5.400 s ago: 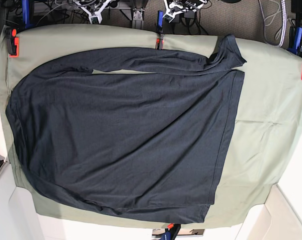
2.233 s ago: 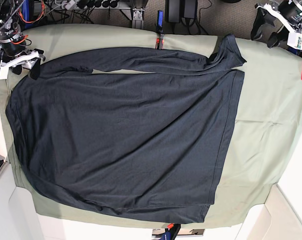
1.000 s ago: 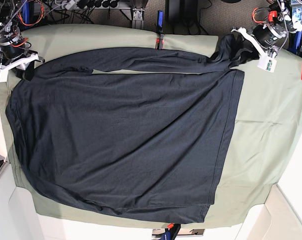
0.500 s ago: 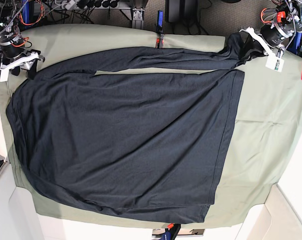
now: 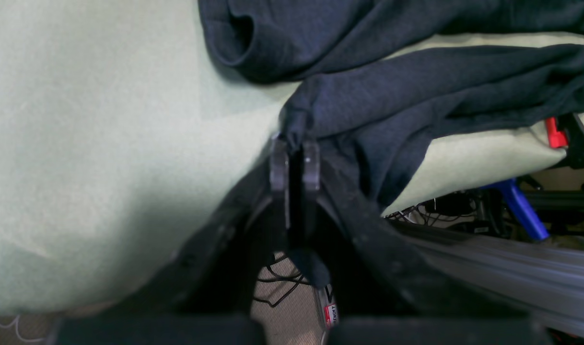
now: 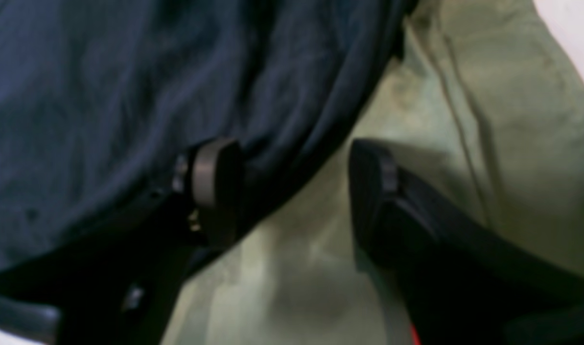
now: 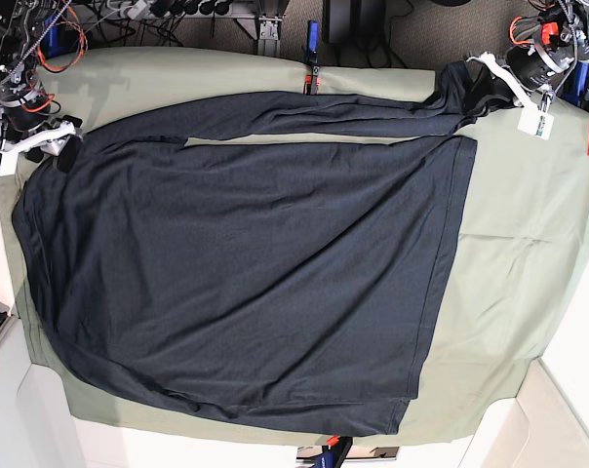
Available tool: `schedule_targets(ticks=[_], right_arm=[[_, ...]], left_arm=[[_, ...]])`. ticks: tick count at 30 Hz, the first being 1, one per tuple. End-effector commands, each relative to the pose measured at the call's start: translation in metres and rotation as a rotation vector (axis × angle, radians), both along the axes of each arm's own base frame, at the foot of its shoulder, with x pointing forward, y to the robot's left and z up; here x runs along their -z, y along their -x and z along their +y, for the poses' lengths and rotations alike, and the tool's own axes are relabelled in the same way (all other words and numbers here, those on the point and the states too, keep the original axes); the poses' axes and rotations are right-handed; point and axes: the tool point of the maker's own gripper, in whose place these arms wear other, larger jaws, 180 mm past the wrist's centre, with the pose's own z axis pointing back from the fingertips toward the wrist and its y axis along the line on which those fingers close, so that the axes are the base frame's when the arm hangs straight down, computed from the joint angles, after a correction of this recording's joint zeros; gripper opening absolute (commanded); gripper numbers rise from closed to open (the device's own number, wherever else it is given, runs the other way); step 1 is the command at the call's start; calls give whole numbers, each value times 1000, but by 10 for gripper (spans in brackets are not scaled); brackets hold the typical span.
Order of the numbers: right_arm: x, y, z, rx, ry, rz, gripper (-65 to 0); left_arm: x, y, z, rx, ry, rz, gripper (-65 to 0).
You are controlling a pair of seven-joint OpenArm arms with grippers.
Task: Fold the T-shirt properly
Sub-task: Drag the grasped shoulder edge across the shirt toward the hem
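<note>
My left fingers pinch the sleeve end of the T-shirt; my right fingers are spread, straddling its shoulder edge. The sleeve runs long between them, the body lying flat on the table beyond.
</note>
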Motion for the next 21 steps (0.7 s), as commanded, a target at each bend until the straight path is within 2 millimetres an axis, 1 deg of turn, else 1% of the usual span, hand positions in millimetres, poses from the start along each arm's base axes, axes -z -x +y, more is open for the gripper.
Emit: schedule_targets(ticks=[1,3,6,7,10,12,15,19,21], right_arm=[[-7,-6,-4,1,5,-24,-324],[-8,-6,-4,0,8,-26,-418],[-13,-7,-7,-13,54,-25,-617],[-14,-8,-8,-18,67,-22,-650],[-23,-9,-9,-24,82,-24,-650],[-31,-11,-11,-22,94,-43,-650],[-44,-16,-17,-11,110,-77,-650],[-55,-29,-19,-4,115,-116,-650],[-62,-38,-19,-2,115,-143,-650]], left_arm=[[-9,-5,2,9,2,-32,-650],[-9,-5,2,9,2,-32,-650],[-10,-5,4,5,-1,-36,-650],[-12,-6,6,1,-5,-41,-650],[-25,-12,12,-14,-12,-73,-650],[-39,-17,15,-19,-13,-101,-650],[-62,-26,14,6,-17,-143,-650],[-95,-47,20,74,-90,-236,-650],[-105,-59,25,98,-125,-268,-650]])
